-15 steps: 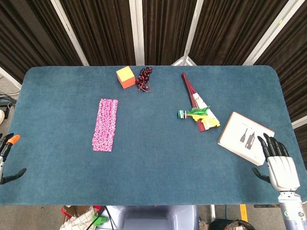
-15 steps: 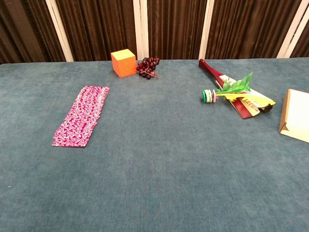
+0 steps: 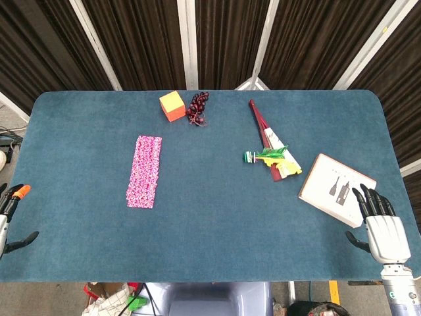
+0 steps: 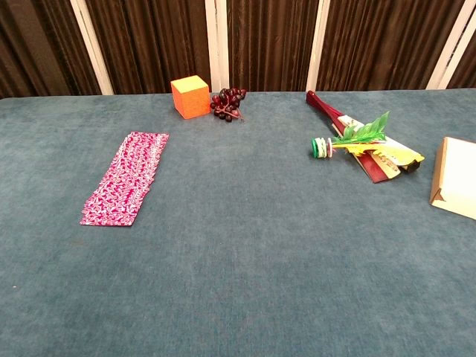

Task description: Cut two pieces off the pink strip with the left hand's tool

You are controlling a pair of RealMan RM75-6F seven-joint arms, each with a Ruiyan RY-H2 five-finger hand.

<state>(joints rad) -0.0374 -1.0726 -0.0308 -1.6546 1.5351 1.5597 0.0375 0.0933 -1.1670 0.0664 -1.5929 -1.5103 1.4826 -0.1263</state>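
Right robot hand still, pink strip flat, uncut

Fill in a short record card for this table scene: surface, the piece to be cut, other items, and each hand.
surface: blue cloth-covered table
piece to cut: pink patterned strip, flat, whole, untouched
other items: orange cube beside dark grape bunch; dark red folded fan; tan flat box
left hand: at the table's left edge, holding an orange-tipped tool
right hand: fingers apart, empty, near the box
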